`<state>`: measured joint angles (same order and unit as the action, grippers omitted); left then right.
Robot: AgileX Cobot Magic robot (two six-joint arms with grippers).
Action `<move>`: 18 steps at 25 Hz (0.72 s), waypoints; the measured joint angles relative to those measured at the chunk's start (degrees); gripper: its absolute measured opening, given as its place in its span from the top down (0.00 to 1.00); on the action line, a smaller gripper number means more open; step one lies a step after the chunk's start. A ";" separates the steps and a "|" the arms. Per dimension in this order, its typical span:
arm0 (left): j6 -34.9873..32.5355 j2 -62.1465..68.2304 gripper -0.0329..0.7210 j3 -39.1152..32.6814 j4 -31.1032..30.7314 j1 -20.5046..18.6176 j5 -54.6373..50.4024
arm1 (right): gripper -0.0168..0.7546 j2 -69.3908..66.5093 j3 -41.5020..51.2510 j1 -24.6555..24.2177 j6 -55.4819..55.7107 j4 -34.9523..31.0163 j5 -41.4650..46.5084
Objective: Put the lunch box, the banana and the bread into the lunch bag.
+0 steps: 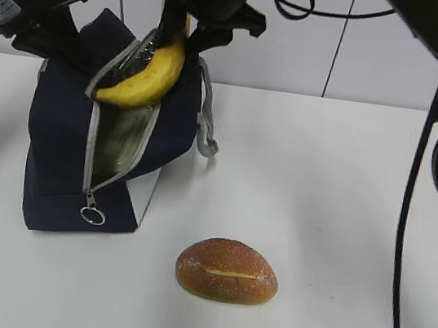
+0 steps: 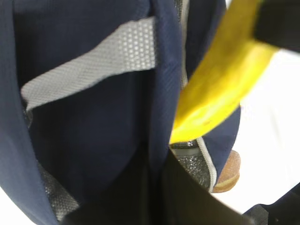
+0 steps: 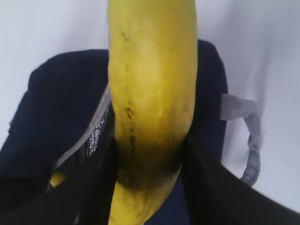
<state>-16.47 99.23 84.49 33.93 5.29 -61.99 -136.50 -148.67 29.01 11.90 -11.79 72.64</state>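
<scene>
Lunch bag (image 1: 66,141) stands open on the left of the white counter (image 1: 341,232), its fabric pinched by the closed left end effector (image 1: 54,24), the right end effector (image 1: 185,31) holds the banana (image 1: 146,75) in its mouth, the bread (image 1: 227,271) lies nearer, and a white panelled wall (image 1: 304,36) stands behind.

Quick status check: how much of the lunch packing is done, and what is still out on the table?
Lunch box: not visible anywhere; whether it is already inside I cannot tell. In hand: the right claw holds the banana at the open mouth of the lunch bag, while the left claw pinches the bag's top edge. Left: the bread sits on the table.
</scene>
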 joint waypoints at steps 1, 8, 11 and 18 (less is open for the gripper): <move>0.00 0.00 0.96 0.00 0.00 0.00 -0.04 | 0.58 -0.56 0.74 0.13 -0.64 -0.45 0.00; 0.00 0.00 0.96 0.00 0.00 0.00 -0.10 | 0.58 -3.64 2.93 1.12 -3.75 -6.68 -0.11; 0.00 0.00 0.96 0.00 0.00 0.00 -0.10 | 0.58 -5.47 3.03 1.27 -4.85 -11.23 -0.23; 0.00 0.00 0.96 0.00 0.00 0.00 -0.26 | 0.48 -7.48 3.16 1.26 -6.41 -16.66 -0.56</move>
<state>-16.47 99.23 84.49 33.93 5.29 -62.25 -143.98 -145.51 30.26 5.49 -28.46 72.08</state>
